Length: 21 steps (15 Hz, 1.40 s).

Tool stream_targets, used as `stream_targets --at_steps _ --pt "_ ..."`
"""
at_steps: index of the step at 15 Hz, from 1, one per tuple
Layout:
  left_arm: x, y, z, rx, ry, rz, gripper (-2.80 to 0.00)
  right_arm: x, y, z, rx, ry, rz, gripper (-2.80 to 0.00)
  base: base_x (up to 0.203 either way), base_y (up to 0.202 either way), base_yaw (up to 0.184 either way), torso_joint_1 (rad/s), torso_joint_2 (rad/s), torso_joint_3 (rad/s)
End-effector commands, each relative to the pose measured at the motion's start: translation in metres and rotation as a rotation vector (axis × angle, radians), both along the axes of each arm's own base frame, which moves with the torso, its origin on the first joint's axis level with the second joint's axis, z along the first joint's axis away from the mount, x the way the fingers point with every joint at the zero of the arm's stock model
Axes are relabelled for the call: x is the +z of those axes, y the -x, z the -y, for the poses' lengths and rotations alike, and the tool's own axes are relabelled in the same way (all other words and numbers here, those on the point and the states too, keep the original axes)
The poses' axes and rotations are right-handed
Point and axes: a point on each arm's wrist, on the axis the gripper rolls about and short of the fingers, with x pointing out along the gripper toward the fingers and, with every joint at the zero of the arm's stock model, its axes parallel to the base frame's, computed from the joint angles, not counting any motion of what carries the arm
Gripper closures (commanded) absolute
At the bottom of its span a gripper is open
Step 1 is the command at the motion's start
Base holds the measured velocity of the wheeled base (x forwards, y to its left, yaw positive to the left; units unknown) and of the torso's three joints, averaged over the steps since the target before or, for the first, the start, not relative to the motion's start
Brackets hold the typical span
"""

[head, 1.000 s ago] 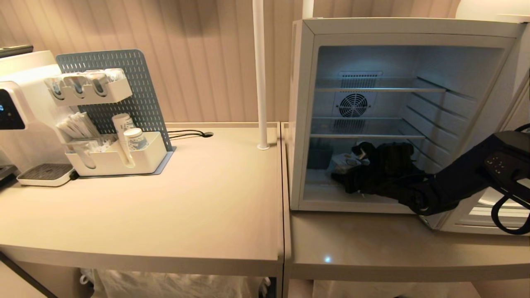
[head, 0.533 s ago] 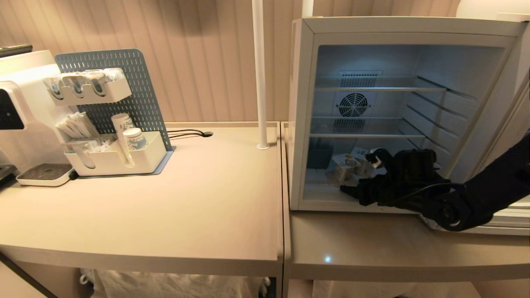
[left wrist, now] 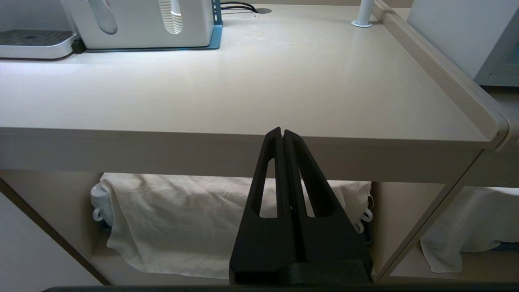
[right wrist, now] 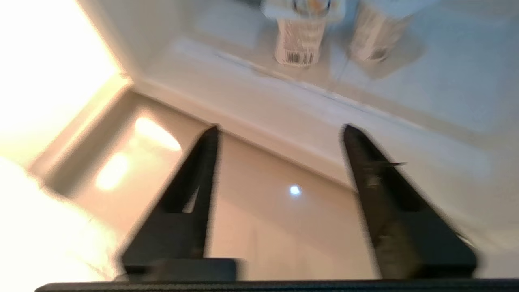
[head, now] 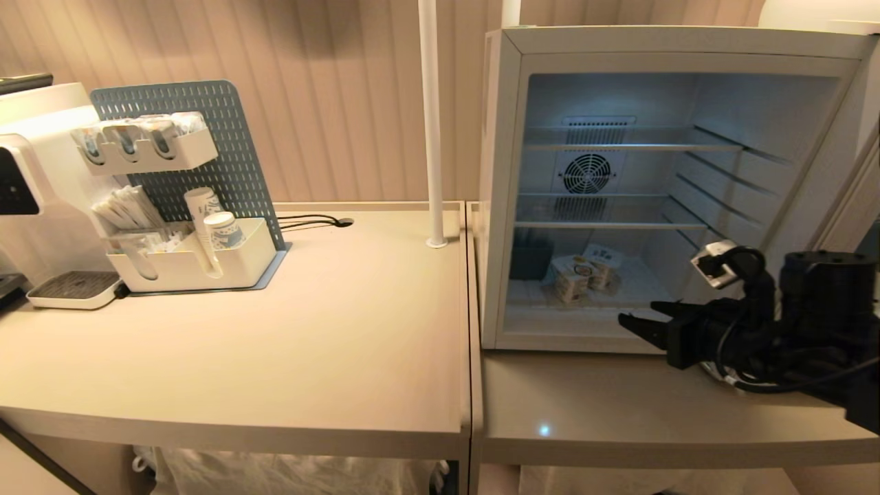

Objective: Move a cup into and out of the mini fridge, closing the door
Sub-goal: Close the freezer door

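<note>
at the table's 9 o'clock edge sits a white coffee machine [head: 27, 172], and beside it a blue-grey perforated pegboard organiser [head: 185, 185] with white bins holding paper cups. a thin white pole [head: 431, 124] rises at 12 o'clock from the pale beige table [head: 309, 330]. the left gripper [left wrist: 282, 134], black with its fingers pressed together on nothing, hangs parked below the table's front edge. at 2 o'clock the white boxy mini fridge [head: 502, 172] stands open, glass shelves and rear fan showing; two small printed cups [head: 581, 275] rest on its floor. the door is swung out past the fridge's right side and barely shows. the right gripper [head: 639, 320], black, hovers just outside the fridge's front sill at 4 o'clock, jaws spread apart and empty. the cup looks placed inside, so the step in hand is probably the retreat; next, the arm likely needs to clear the opening and reach for the door to push it closed.
</note>
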Motion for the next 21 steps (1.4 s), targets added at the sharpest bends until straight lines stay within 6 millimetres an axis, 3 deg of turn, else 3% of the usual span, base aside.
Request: stream_targets --at_steps 1,5,7,9,11,17,21 --pt "0.000 0.000 0.000 -0.001 0.000 -0.001 0.00 0.044 0.064 0.012 -0.011 -0.040 0.193 0.00 0.000 0.000 0.000 0.000 0.00 0.000" --pt "0.000 0.000 0.000 -0.001 0.000 -0.001 0.00 0.070 0.165 0.032 -0.050 -0.080 0.294 0.00 0.000 0.000 0.000 0.000 0.00 0.000" --pt "0.000 0.000 0.000 -0.001 0.000 -0.001 0.00 0.068 0.220 0.041 -0.030 -0.094 0.276 0.00 0.000 0.000 0.000 0.000 0.00 0.000" --pt "0.000 0.000 0.000 -0.001 0.000 0.001 0.00 0.054 0.265 0.049 -0.032 -0.110 0.226 0.00 0.000 0.000 0.000 0.000 0.00 0.000" --pt "0.000 0.000 0.000 -0.001 0.000 -0.001 0.00 0.043 0.281 0.054 -0.172 -0.131 0.163 0.00 0.000 0.000 0.000 0.000 0.00 0.000" --pt "0.000 0.000 0.000 -0.001 0.000 0.000 0.00 0.041 0.289 0.052 -0.348 -0.204 0.124 0.00 0.000 0.000 0.000 0.000 0.00 0.000" --pt "0.000 0.000 0.000 -0.001 0.000 0.000 0.00 0.004 0.320 0.050 -0.328 -0.222 0.253 0.00 0.000 0.000 0.000 0.000 0.00 0.000"
